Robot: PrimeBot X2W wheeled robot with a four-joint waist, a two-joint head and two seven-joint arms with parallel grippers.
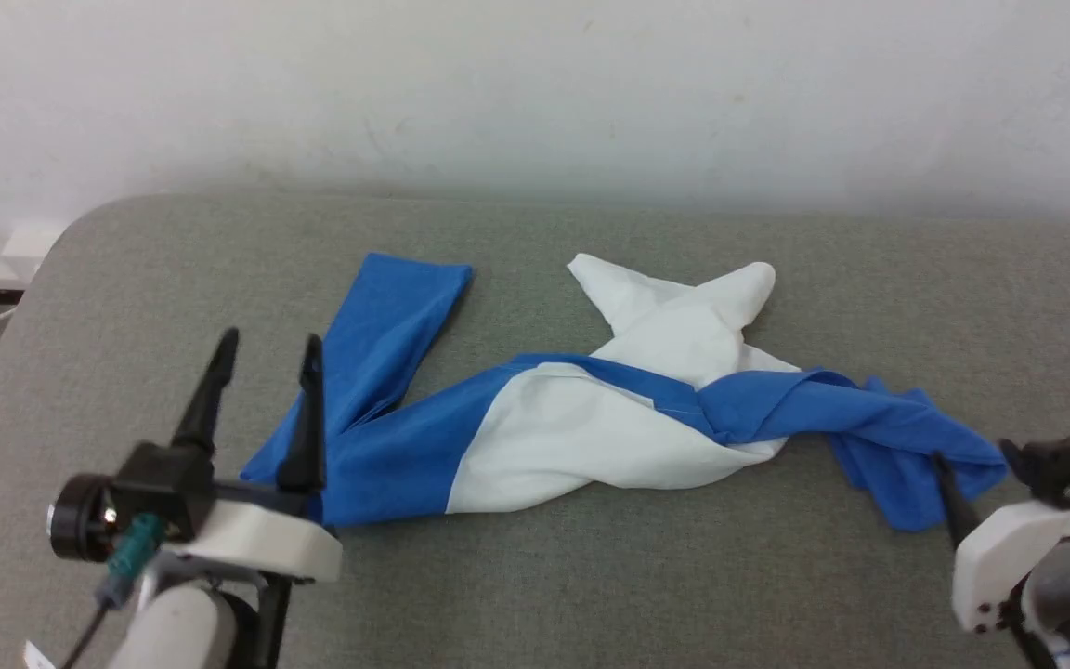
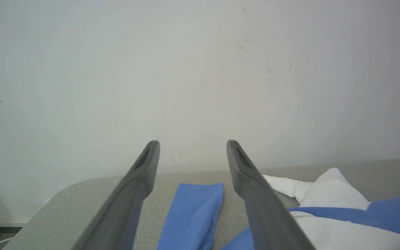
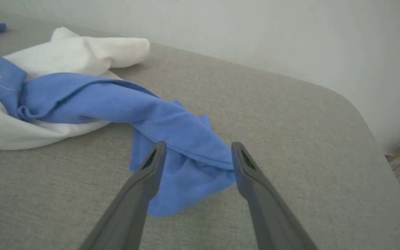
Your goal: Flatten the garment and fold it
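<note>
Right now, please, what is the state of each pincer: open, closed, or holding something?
Left pincer: open, holding nothing.
Right pincer: open, a blue end of the garment lies at its fingertips, not clamped.

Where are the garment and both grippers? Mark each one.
garment (image 1: 581, 437): head view, white middle panel.
left gripper (image 1: 272, 336): head view, midway between its tips.
right gripper (image 3: 198, 144): right wrist view, midway between its tips.

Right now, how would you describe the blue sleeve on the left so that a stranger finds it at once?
On the grey fabric-covered table lies a twisted white and blue T-shirt. At its left end, one bright blue sleeve stretches flat towards the white wall. Unlike the bunched blue sleeve at the right end, it is smooth with a square cuff.
</note>
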